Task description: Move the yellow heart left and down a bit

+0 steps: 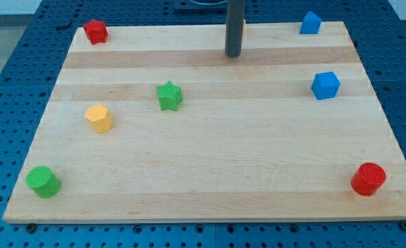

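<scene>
My tip is the lower end of the dark rod, near the view's top centre of the wooden board. A thin sliver of a yellow block shows just right of the rod, at the board's top edge. The rod hides most of it, so I cannot make out its shape. The tip's end sits slightly below and left of that sliver. I cannot tell whether the rod touches it.
A red block sits at the top left and a blue block at the top right. There is a blue cube, a green star, a yellow hexagon, a green cylinder and a red cylinder.
</scene>
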`<control>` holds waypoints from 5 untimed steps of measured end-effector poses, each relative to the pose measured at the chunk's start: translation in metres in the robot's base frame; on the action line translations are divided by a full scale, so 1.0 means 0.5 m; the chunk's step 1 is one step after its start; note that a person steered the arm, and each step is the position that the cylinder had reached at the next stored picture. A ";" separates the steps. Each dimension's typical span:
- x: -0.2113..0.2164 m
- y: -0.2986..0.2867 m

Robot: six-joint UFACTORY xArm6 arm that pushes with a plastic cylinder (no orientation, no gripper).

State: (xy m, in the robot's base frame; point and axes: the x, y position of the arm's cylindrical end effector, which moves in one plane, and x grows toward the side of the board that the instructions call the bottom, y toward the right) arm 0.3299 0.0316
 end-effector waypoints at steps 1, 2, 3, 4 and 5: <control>0.086 0.019; 0.030 0.118; -0.065 0.178; -0.163 0.198; -0.238 0.189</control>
State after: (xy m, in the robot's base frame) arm 0.2110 0.1262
